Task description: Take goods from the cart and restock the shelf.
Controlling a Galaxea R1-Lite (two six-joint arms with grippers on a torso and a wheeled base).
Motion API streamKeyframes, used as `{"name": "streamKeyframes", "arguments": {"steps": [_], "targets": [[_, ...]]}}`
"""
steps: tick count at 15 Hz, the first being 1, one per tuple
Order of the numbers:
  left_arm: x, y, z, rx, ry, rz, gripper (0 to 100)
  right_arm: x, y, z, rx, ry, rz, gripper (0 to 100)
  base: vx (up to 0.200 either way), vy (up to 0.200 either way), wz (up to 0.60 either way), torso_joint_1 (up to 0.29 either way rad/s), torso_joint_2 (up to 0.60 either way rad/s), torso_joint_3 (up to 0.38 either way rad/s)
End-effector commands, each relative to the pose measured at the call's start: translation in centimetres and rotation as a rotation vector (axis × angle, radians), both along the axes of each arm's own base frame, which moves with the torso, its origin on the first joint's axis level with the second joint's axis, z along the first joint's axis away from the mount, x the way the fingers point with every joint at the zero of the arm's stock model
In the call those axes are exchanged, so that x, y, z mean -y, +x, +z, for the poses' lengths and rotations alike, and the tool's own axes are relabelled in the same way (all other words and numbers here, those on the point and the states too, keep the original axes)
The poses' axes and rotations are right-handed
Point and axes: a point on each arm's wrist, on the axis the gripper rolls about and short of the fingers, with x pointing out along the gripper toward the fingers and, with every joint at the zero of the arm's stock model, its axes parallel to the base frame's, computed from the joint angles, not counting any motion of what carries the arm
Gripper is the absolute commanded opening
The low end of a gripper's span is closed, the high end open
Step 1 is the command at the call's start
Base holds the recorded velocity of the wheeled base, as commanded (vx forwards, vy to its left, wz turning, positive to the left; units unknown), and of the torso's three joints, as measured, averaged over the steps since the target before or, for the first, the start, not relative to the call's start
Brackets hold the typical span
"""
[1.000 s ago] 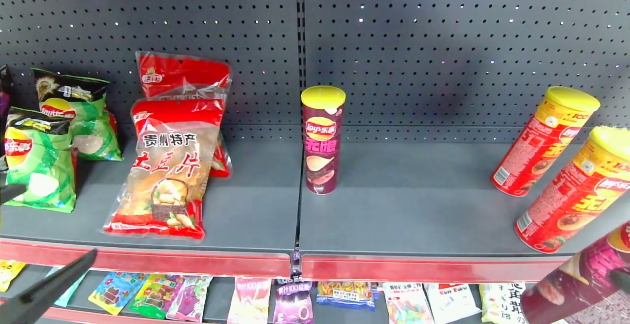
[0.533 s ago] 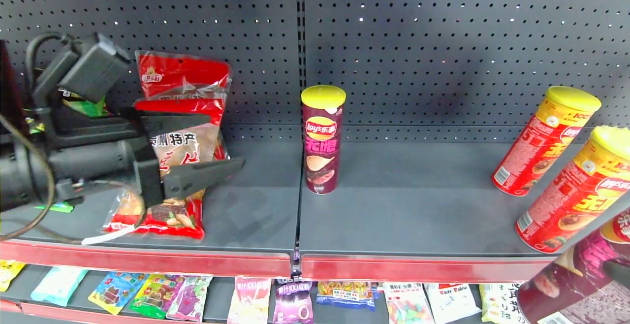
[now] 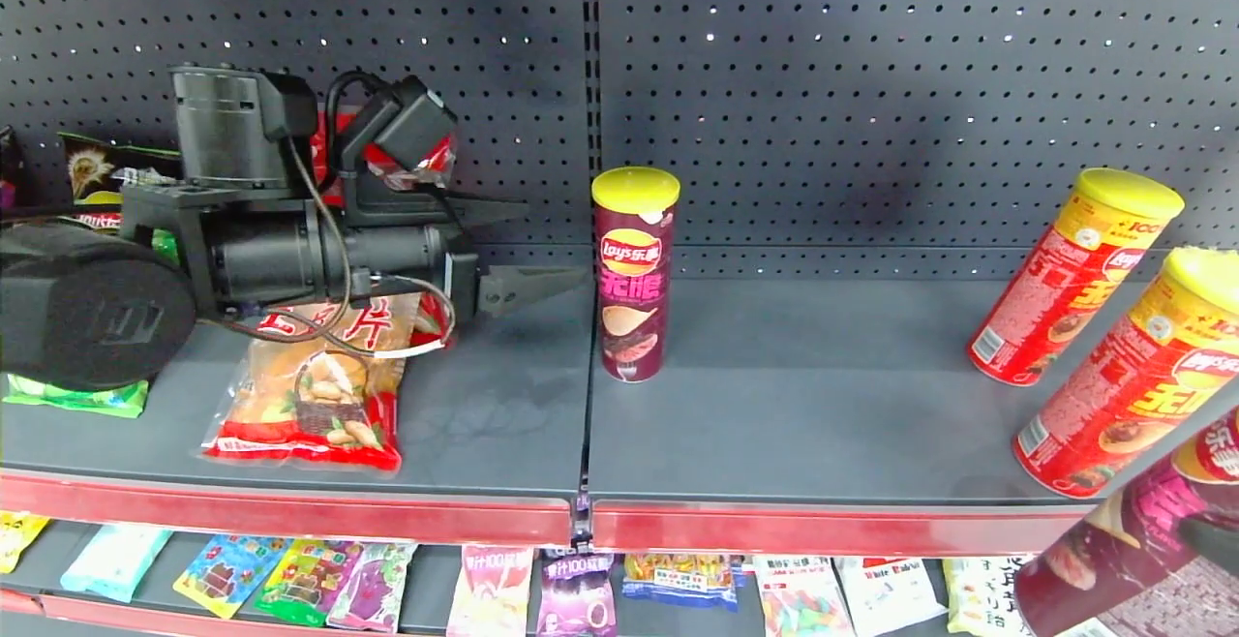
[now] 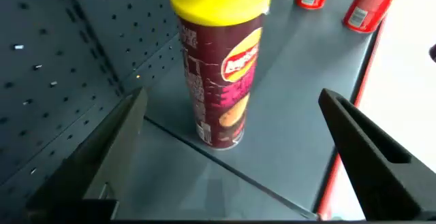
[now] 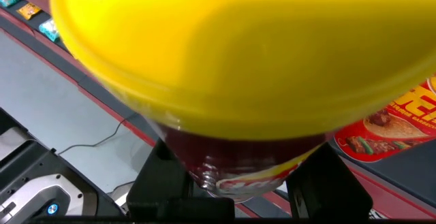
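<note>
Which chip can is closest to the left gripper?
The purple can standing alone at the shelf's middle, just ahead of the open left gripper. The two red cans stand far right; the second purple can is in the right gripper.

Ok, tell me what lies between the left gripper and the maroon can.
Only bare shelf; the left wrist view shows nothing between the left gripper and the maroon can.

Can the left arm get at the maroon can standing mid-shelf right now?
Likely yes: the left gripper is open and aimed at the maroon can, close beside it, with only bare shelf between them.
</note>
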Motion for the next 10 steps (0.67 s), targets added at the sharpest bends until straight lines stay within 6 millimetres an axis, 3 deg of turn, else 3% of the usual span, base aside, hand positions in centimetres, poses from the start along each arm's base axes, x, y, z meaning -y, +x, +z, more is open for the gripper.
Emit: {"name": "streamKeyframes", "arguments": {"steps": [1, 10], "targets": [[1.1, 1.9, -1.0, -0.018, 0.003, -0.033, 100, 0.0, 0.2, -0.1, -0.008, -0.003, 0.001, 0, 0.000, 0.000, 0.00, 0.000, 0.00, 0.000], [3.5, 6.2, -2.4, -0.021, -0.014, -0.112, 100, 0.0, 0.1, -0.1, -0.008, -0.003, -0.001, 0, 0.000, 0.000, 0.00, 0.000, 0.00, 0.000]]}}
